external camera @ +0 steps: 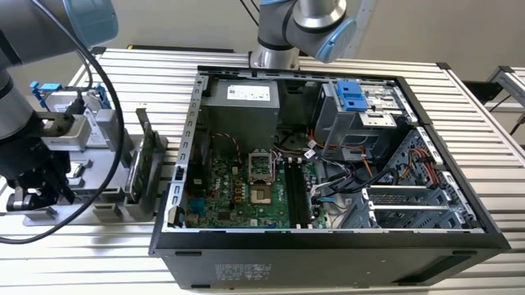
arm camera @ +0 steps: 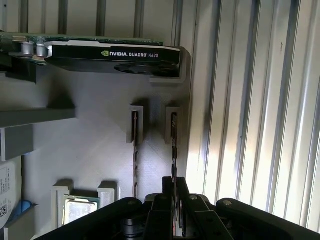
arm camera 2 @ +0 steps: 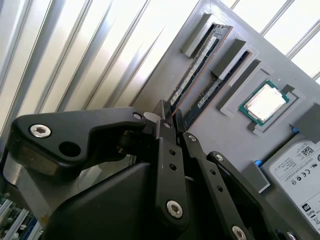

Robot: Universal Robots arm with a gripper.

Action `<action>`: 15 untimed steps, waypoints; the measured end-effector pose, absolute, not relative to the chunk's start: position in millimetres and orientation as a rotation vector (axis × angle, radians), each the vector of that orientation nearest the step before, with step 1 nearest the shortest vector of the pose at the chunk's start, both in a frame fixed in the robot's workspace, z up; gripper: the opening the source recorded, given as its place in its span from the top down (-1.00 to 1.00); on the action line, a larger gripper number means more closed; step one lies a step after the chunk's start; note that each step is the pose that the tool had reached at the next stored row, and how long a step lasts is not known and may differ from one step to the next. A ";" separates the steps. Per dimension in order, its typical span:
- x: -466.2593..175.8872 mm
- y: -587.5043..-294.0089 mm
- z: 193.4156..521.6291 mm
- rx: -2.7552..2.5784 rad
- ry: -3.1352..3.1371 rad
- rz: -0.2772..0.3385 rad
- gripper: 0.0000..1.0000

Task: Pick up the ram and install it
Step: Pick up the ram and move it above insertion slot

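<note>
End effector (arm camera: 174, 181) on ram (arm camera: 173, 140) above tray (arm camera: 95, 150).
Jaws clamped on the ram's edge; second stick (arm camera: 135, 150) just beside it; tray at the exterior view's left.

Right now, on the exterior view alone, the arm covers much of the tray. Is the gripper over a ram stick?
Observer: Yes. In both wrist views the gripper is at one end of the ram nearer the tray's edge.
Operator: Is it out of its slot yet?
Observer: Yes, it is held above its tray slot, beside a second stick.
Operator: Anything else close?
Observer: A processor sits in a pocket past the second stick.
</note>
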State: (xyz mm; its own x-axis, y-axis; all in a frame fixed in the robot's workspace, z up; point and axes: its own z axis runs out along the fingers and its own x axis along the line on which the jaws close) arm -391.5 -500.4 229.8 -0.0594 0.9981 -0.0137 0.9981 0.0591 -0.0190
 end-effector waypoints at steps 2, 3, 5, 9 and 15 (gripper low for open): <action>-391.5 -500.4 231.1 -2.152 -2.284 0.037 1.00; -391.5 -500.4 231.8 -2.152 -2.284 0.037 1.00; -391.5 -500.4 232.5 -2.152 -2.284 0.036 1.00; -391.5 -500.4 235.1 -2.152 -2.284 0.037 1.00; -391.5 -500.4 238.8 -2.152 -2.284 0.036 1.00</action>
State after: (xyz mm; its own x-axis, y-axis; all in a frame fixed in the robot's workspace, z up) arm -391.5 -500.4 238.8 -0.0594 0.9981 -0.0136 0.9981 0.0592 -0.0189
